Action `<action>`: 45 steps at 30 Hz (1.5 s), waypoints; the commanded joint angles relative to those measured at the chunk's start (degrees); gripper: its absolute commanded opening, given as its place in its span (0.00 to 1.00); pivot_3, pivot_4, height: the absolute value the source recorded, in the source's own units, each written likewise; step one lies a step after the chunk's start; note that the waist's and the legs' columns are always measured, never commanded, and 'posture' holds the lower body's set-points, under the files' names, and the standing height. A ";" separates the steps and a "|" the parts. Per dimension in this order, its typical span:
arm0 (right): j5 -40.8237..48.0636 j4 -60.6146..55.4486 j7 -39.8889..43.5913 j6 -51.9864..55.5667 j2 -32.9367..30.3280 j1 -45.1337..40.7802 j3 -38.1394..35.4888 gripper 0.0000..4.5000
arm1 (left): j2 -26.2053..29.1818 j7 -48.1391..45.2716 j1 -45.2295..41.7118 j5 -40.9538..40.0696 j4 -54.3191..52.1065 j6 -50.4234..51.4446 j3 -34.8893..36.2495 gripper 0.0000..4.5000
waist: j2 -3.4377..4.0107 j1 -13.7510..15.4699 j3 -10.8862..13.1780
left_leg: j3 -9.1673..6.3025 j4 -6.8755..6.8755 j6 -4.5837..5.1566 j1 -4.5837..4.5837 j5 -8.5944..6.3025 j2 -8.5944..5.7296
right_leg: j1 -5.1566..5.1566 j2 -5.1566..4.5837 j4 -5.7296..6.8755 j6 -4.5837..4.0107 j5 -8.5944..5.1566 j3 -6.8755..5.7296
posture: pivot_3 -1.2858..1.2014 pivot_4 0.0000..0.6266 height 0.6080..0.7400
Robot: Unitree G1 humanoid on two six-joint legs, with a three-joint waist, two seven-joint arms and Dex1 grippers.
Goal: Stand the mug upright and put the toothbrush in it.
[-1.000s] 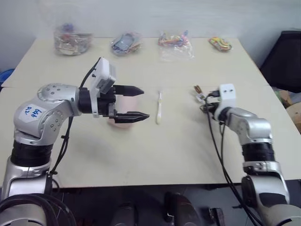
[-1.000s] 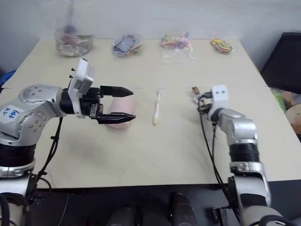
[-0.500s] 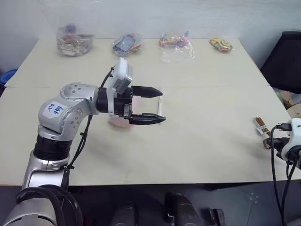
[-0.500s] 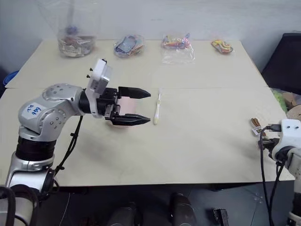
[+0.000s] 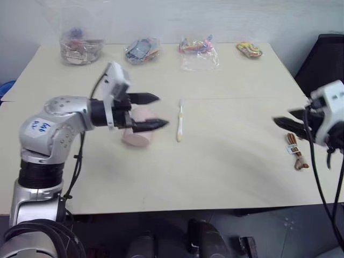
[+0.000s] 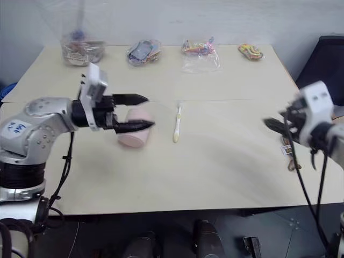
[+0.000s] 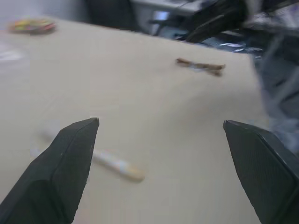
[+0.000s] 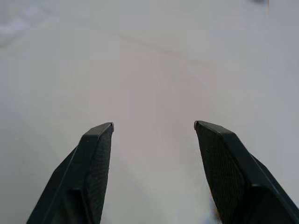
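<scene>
Left eye view, table (image 5: 226,161): large beige top; landmark for all below is the mug.
Left arm vs earlier: was reaching further over toward the toothbrush half a second ago, now drawn back; left gripper (image 5: 156,112) hangs over the mug, jaws spread wide, nothing held.
Right arm vs earlier: a second ago it was down at the strap near table centre, then off at the table's right edge; now raised at the right side, well apart from the mug; right gripper (image 5: 285,124) jaws parted, empty.
Mug (image 5: 137,135): pale pink, lying on its side on the table, partly hidden under the left fingers; same spot as before.
Toothbrush (image 5: 180,120): white, flat on the table just right of the mug, untouched, not moved.
Strap (image 5: 295,153): brown with clip, far right of the mug near the table edge; earlier near centre.
Bags (image 5: 142,49): four clear bags of small items along the far edge, behind the mug.
Left wrist view: toothbrush (image 7: 112,163) between its two spread fingers (image 7: 60,172), strap (image 7: 201,66) beyond; mug hidden here.
Right wrist view: bare pale surface between parted fingers (image 8: 93,168); no task items.
</scene>
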 commanded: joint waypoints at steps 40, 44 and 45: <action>15.78 -8.33 7.50 -2.19 6.93 -16.44 16.88 1.00 | -6.97 5.51 -16.44 18.84 43.64 17.31 -13.24 0.01 | -0.26 1.42 0.04 | -0.20 0.51 0.12 -0.84 0.00 -0.44 | -0.13 -0.34 -0.11 0.21 0.12 -0.63 | 0.52 0.24 1.00; 15.95 -8.95 6.43 -2.31 6.93 -15.63 16.77 1.00 | -5.90 7.53 -15.86 18.20 39.48 18.34 -9.34 0.01 | -0.26 1.38 0.04 | -0.20 0.51 0.12 -0.84 0.00 -0.43 | -0.13 -0.34 -0.11 0.21 0.12 -0.62 | 0.52 0.24 1.00; 15.94 -9.08 6.09 -2.33 6.94 -15.40 16.66 1.00 | -5.92 9.57 -15.09 18.01 36.82 16.99 -6.68 0.01 | -0.26 1.37 0.04 | -0.20 0.51 0.12 -0.85 0.00 -0.43 | -0.13 -0.34 -0.11 0.21 0.12 -0.63 | 0.52 0.24 1.00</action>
